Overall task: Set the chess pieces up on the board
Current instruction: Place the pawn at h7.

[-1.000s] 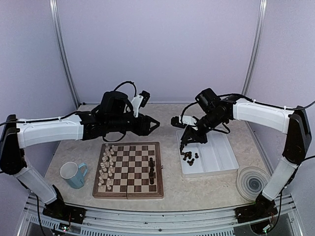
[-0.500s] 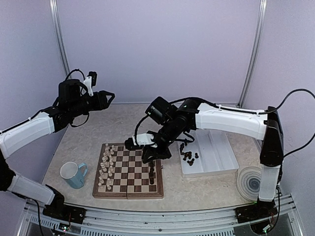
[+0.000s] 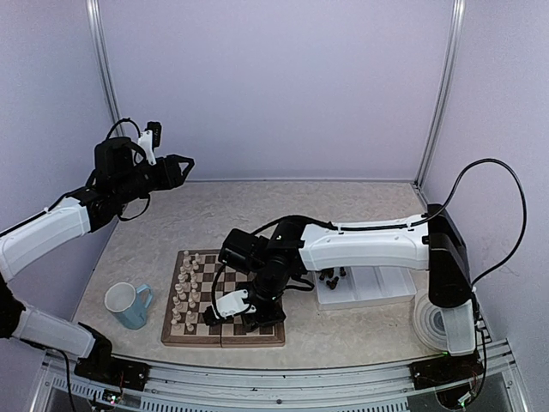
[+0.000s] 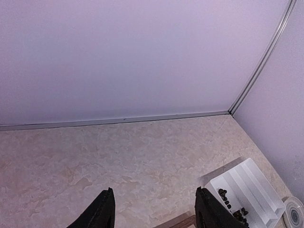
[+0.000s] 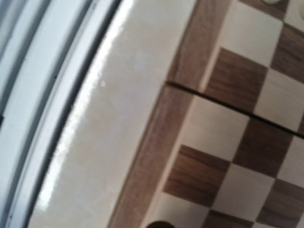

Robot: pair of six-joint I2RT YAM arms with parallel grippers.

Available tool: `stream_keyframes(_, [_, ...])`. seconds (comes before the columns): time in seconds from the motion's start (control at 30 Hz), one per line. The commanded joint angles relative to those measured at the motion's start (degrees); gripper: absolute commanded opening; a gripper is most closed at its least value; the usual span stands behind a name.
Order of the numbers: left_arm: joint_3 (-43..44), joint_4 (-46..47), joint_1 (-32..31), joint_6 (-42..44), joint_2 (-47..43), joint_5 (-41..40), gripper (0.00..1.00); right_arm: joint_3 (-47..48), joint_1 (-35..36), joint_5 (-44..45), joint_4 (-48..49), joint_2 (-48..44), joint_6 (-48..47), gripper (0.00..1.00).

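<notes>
The board [image 3: 225, 275] lies at the table's near middle, with cream pieces [image 3: 184, 292] along its left side. My right gripper [image 3: 256, 316] is low over the board's near right part, shut on a dark chess piece [image 5: 159, 224] whose rounded top just shows at the bottom edge of the right wrist view, above the board's border [image 5: 147, 156] and fold seam [image 5: 213, 102]. More dark chess pieces [image 3: 331, 276] lie in the white tray [image 3: 377, 287]. My left gripper [image 3: 183, 163] hangs high at the far left, open and empty [image 4: 154, 209]. The right arm hides the board's right columns.
A light blue mug [image 3: 129, 305] stands left of the board. A round ridged white disc [image 3: 435, 318] lies at the near right. The left wrist view shows the tray [image 4: 249, 178] with dark pieces [image 4: 232, 205] and bare table by the back wall.
My right arm swung from over the tray across to the board's near right corner, still shut. My left arm pulled back from the board's far edge, up and to the far left.
</notes>
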Motion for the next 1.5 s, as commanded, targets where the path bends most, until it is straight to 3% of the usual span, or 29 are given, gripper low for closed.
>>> stream_keyframes(0.0, [0.04,1.61,0.28,-0.32,-1.08,1.54,0.58,0.46,-0.23,1.79,-0.76,1.41,0.37,0.13])
stream_keyframes(0.5, [0.03,1.53,0.21,-0.14,-1.34,2.12,0.58,0.62,-0.23,1.55,0.24,3.85,0.58,0.15])
stream_keyframes(0.9, [0.03,1.44,0.23,-0.09,-1.19,2.62,0.58,0.7,-0.23,2.23,1.05,4.49,0.93,0.26])
stream_keyframes(1.17, [0.11,1.44,0.21,-0.09,-0.61,2.89,0.58,1.55,-0.31,2.09,0.51,-0.51,0.29,0.36])
stream_keyframes(1.47, [0.33,1.22,0.18,0.57,0.47,3.69,0.58,-2.4,-2.83,0.25,0.35,-7.77,-0.75,0.38])
